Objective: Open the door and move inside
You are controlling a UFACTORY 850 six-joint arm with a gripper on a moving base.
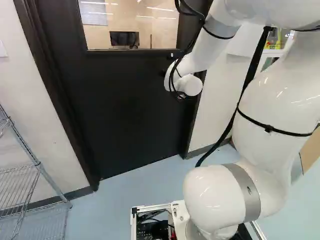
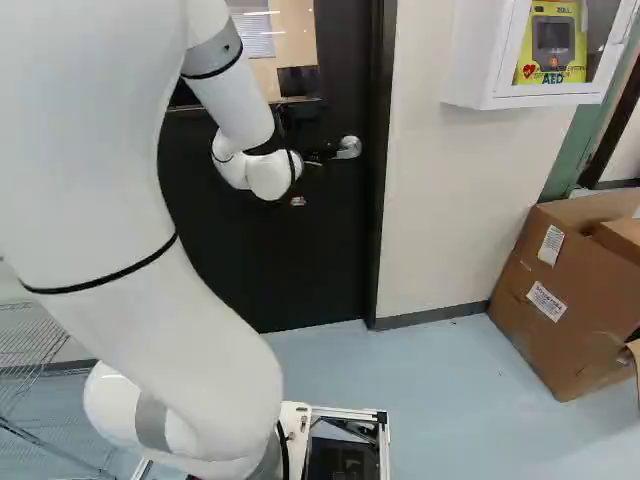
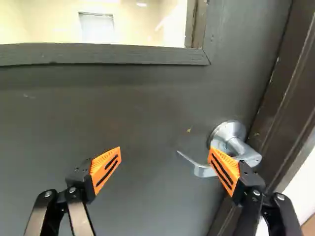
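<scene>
In the right base view my gripper (image 2: 318, 156) is at the silver door handle (image 2: 348, 147), partly hidden by the wrist. The wrist view shows the gripper (image 3: 165, 153) with its two orange-padded fingers wide apart and nothing held. One finger overlaps the lever handle (image 3: 202, 170), whose curved free end shows between the fingers; whether they touch, I cannot tell. The black door (image 1: 125, 110) stands closed in its dark frame, a window in its upper part. In the left base view the wrist hides the handle.
A wire rack (image 1: 37, 167) stands by the wall at the left of the left base view. Right of the door in the right base view, a white AED cabinet (image 2: 480, 60) hangs on the wall, and cardboard boxes (image 2: 545, 300) sit on the floor.
</scene>
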